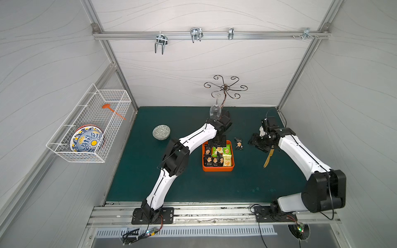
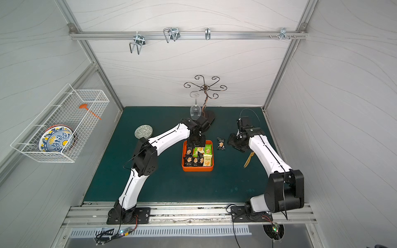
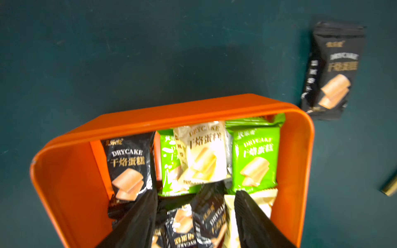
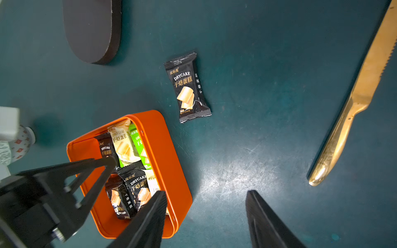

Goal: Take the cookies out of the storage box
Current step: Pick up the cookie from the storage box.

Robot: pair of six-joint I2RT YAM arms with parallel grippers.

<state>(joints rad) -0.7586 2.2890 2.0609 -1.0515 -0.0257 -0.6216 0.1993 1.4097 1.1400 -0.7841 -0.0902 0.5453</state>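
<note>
The storage box (image 1: 218,169) (image 2: 197,169) is a shallow orange tray mid-mat holding several cookies (image 1: 218,155) in black, green and pale yellow packets. My left gripper (image 1: 218,147) (image 3: 195,199) reaches down into the box's far half. Its jaws stand apart on either side of a tilted black packet (image 3: 208,214) and a pale yellow one, with gaps still showing. One more black cookie packet (image 1: 238,143) (image 4: 188,88) lies on the mat just right of the box. My right gripper (image 1: 254,141) (image 4: 205,193) hovers open and empty over bare mat to the right of the box.
A gold knife (image 1: 268,157) (image 4: 352,101) lies on the mat under the right arm. A patterned bowl (image 1: 161,132) sits left of the box. Behind the box stands a curled metal rack with a hanging wine glass (image 1: 215,110). A white wire basket (image 1: 90,126) hangs on the left wall.
</note>
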